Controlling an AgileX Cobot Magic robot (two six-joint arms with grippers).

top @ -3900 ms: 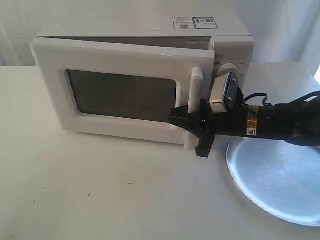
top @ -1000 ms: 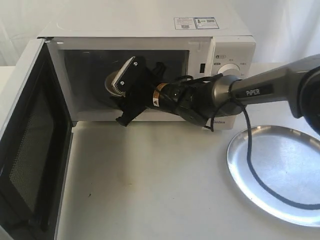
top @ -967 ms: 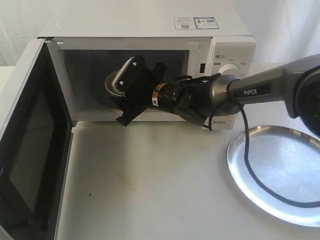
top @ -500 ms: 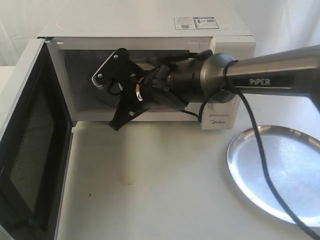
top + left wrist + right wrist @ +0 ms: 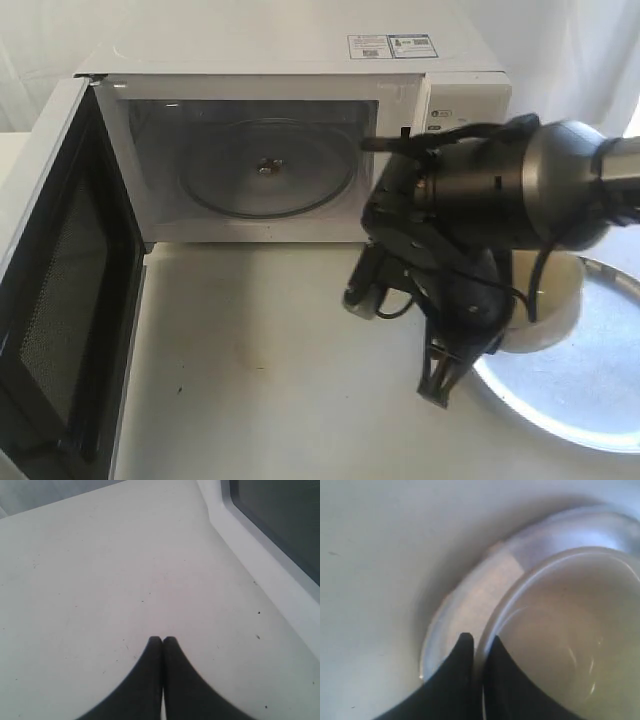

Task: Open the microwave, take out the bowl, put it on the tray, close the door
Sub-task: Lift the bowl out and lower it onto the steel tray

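The white microwave (image 5: 250,60) stands with its door (image 5: 60,290) swung wide open to the left. Inside the cavity only the glass turntable (image 5: 268,168) shows. My right gripper (image 5: 505,318) is shut on the rim of the cream bowl (image 5: 552,300), holding it over the left part of the silver tray (image 5: 590,395). The right wrist view has the gripper (image 5: 480,642) pinching that rim, one finger inside the bowl (image 5: 560,630), with the tray (image 5: 485,585) beneath. I cannot tell whether the bowl touches the tray. My left gripper (image 5: 162,639) is shut and empty, above the table beside the door (image 5: 260,575).
The right arm's thick body and its cable (image 5: 500,190) hang in front of the microwave's dial panel. The open door stands out over the table's left front. Bare white tabletop (image 5: 270,350) lies between door and tray.
The right arm has pulled out of the microwave cavity with the bowl and swung right and down to the tray. The turntable now shows bare. The door was opened earlier.
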